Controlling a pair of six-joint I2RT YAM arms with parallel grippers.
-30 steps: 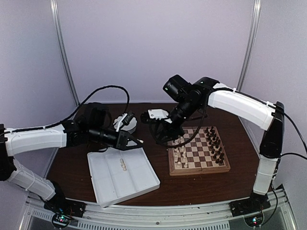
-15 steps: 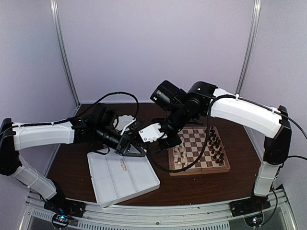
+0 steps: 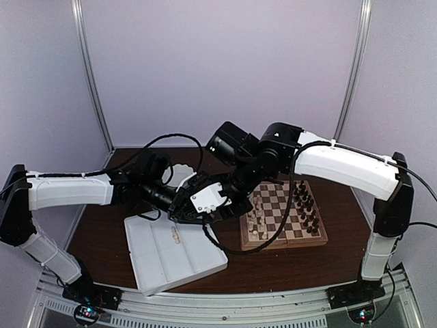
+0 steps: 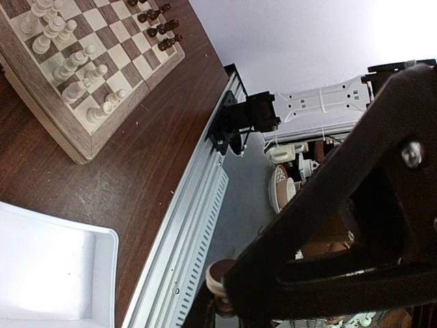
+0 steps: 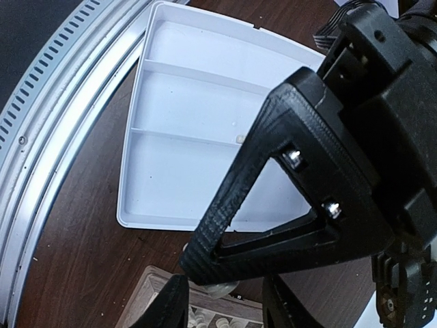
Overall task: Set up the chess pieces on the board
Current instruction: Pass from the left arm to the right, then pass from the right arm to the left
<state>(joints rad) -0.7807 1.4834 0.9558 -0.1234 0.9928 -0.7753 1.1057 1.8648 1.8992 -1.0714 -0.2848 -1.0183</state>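
Item: piece [image 4: 218, 277], one small turned chessman, colour uncertain in this light; location, off the board, in the air over the table [image 3: 102, 229] between tray and board, pinched at the tip of the left gripper [image 5: 205, 270], whose jaws are closed tight on it; long axis, cannot tell, since only a rounded end shows past the tip. Relation governing the next move: the piece lies straight ahead of the right gripper [image 5: 229, 304], within the gap between its two fingers [image 5: 171, 304], which stand apart, one on either side; whether either pad touches it cannot be told; judged a hand-over, the right needing to close on the piece before the left lets go; risk, so small a man slipping or tipping in the exchange. Board [image 3: 283, 244]: just right of the meeting point, a corner of it showing beneath the right fingers in the right wrist view; the right arm is the nearer to it and reaches in from the right above it; the left arm comes in from the left, over the far end of the tray. Cream men [image 3: 256, 222]: upright on the left files, rows appearing incomplete; dark men [image 3: 306, 203]: upright on the right files. Tray [image 3: 198, 249]: white, divided, near and left of the board, a few small men lying in it; task judged well along, not finished.
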